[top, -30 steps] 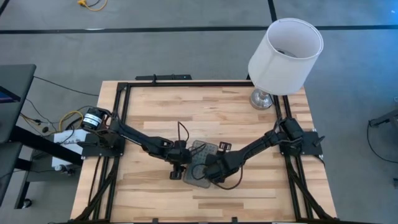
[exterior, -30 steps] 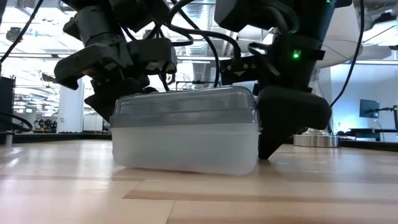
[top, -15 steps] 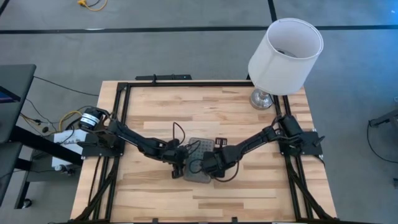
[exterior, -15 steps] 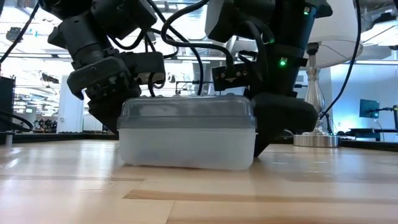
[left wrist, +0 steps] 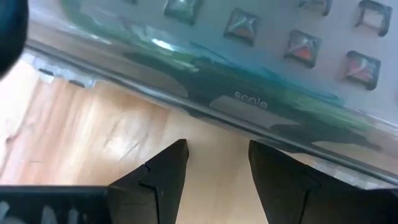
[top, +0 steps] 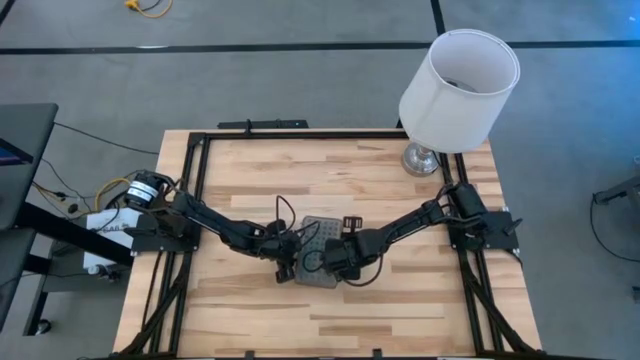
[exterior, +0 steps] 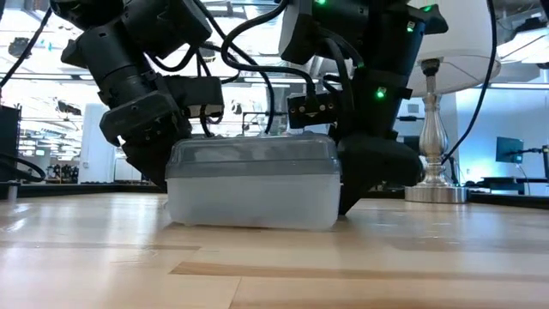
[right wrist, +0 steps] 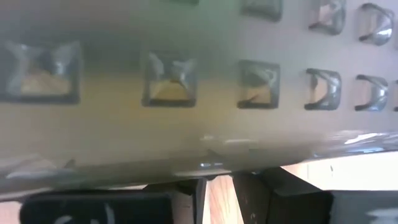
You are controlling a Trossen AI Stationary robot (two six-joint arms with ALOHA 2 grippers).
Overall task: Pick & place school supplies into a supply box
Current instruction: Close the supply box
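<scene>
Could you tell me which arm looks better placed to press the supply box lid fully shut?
Probably the right: its hand sits over the supply box, while the left hand stands open beside the box's edge.

From above, we cannot see the tips of the left end effector (top: 288,268) or the right end effector (top: 340,268); wrists and cables cover them, along with much of the supply box (top: 318,240). Through the box's frosted wall (exterior: 253,202) at desk level we make out nothing of the contents. In the left wrist view only smeared green and dark streaks (left wrist: 205,59) show through the lid, too blurred to name. The box (right wrist: 186,93) overruns the right wrist picture's edges.
</scene>
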